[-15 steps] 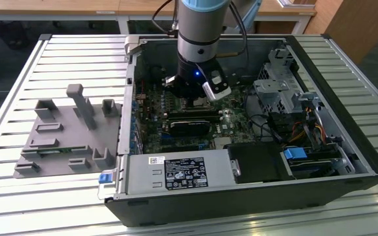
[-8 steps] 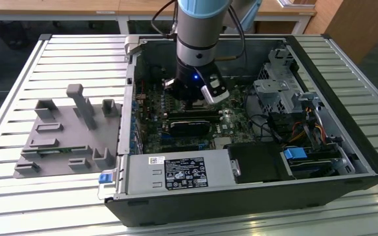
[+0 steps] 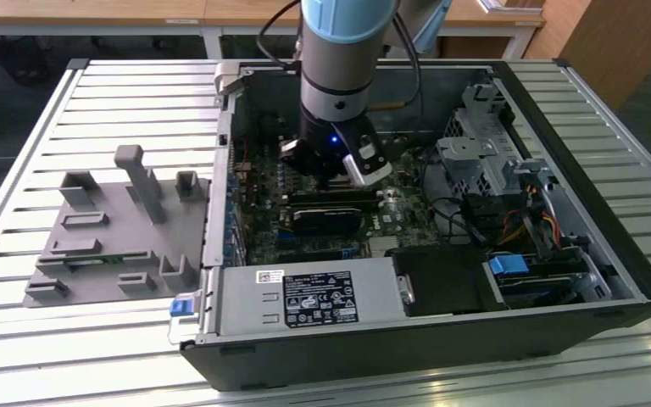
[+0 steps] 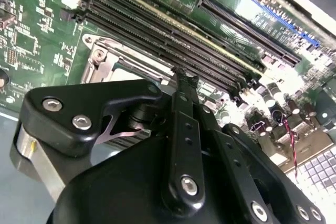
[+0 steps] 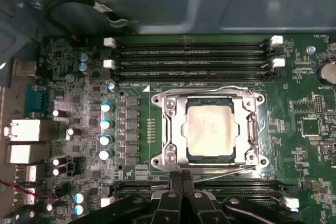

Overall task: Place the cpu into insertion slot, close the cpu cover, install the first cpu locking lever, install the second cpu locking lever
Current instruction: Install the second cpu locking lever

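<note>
Here the cpu (image 5: 209, 129) lies flat, face-up under the cpu cover (image 5: 210, 99), hand (image 5: 181, 179) pressed together.

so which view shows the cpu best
The first wrist view: the square silvery-beige metal cpu is seen face-on, seated inside the silver-grey metal cover frame on the green circuit board. The second wrist view gives a corner of that frame behind the black gripper; in the exterior view the arm hides it.

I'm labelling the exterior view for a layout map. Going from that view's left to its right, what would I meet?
Grey plastic fixture on the slatted table → computer case's near-left wall → end effector over the motherboard → metal drive cage → blue-tabbed drive bay → case's right wall.
</note>
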`<state>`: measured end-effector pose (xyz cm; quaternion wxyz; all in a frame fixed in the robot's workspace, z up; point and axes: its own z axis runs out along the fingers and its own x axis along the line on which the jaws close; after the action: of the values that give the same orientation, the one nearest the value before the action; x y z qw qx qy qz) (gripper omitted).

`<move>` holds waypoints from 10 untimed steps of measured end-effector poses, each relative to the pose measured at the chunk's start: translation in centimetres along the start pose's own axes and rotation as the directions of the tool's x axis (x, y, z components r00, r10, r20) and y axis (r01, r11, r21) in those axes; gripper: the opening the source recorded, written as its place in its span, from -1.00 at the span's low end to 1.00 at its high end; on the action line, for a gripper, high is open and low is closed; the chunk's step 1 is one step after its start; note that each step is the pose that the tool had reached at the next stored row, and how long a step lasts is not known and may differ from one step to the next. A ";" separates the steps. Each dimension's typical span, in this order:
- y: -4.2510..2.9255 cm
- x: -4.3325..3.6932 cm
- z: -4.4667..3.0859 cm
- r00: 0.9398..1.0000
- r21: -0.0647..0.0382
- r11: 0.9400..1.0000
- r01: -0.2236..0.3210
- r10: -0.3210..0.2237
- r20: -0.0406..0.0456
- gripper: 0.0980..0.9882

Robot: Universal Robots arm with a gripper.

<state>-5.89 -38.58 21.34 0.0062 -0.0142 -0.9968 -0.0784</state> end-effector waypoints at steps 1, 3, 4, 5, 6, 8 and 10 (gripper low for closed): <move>-0.10 0.08 0.00 1.000 -0.008 1.000 0.000 0.000 0.000 -0.96; -0.39 0.19 0.00 1.000 -0.021 1.000 0.000 0.000 -0.001 -0.96; -0.55 0.23 0.00 1.000 -0.028 1.000 0.000 0.000 -0.001 -0.96; -0.71 0.26 -0.02 1.000 -0.034 0.999 0.000 0.000 -0.001 -0.96; -0.86 0.28 -0.03 1.000 -0.040 0.999 0.000 -0.001 -0.001 -0.96; -1.15 0.43 -0.04 1.000 -0.053 0.999 0.001 -0.001 -0.001 -0.96; -1.37 0.53 0.02 1.000 -0.062 0.998 0.001 -0.001 -0.001 -0.96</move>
<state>-6.46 -39.91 21.11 0.0063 -0.0140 -0.9939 -0.1093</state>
